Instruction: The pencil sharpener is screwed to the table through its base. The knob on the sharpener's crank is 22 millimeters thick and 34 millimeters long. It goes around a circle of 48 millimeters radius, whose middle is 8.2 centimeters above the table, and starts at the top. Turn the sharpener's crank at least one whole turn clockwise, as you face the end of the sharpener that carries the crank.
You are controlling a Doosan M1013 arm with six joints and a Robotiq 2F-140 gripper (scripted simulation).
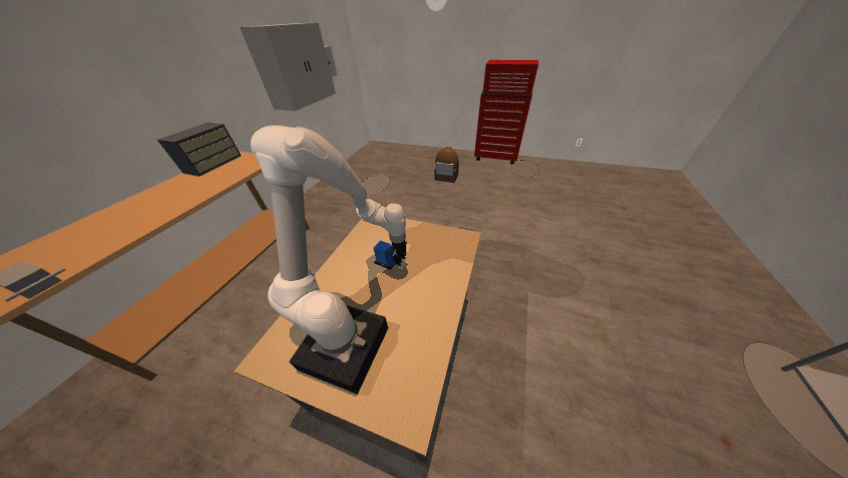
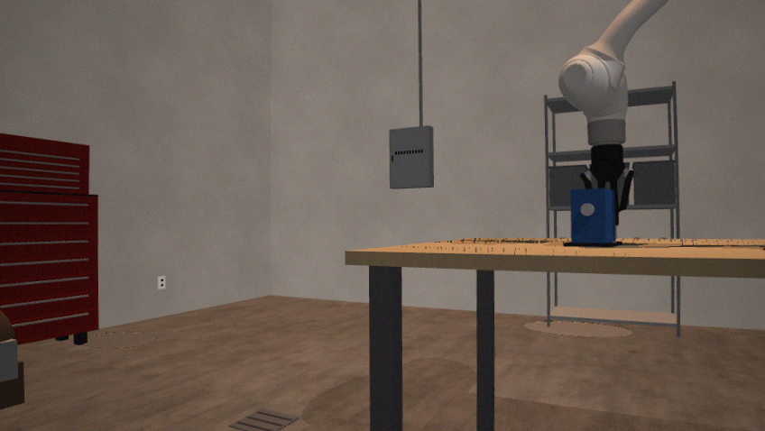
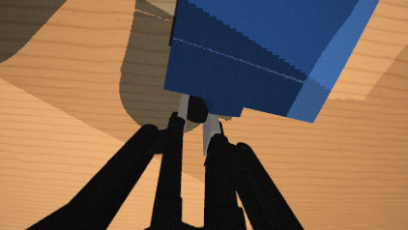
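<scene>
Item: gripper (image 3: 194,127), pointing down at the table (image 3: 72,159), closed on the dark knob (image 3: 196,109) of the crank, light finger pads pressing it from opposite sides. Item: pencil sharpener (image 3: 263,58), blue box body directly ahead of the fingertips and nearly touching them; in the exterior view the gripper sits behind the sharpener (image 2: 592,215), at its right side, only its fingers reaching below the body's top edge. Judgement: the crank turn is under way, the knob apparently off its top position; how much of the turn is done cannot be told. Handling note: carry the knob around its circle about the crank axis, keep the squeeze even on both pads, and let the wrist follow the arc so the knob does not slip out. Obstructions: the sharpener body close ahead of the fingers, and the table beneath at the lowest part of the circle. Surroundings: red tool chest (image 1: 504,109), metal shelving (image 2: 650,176), side bench (image 1: 112,225), all well apart.
</scene>
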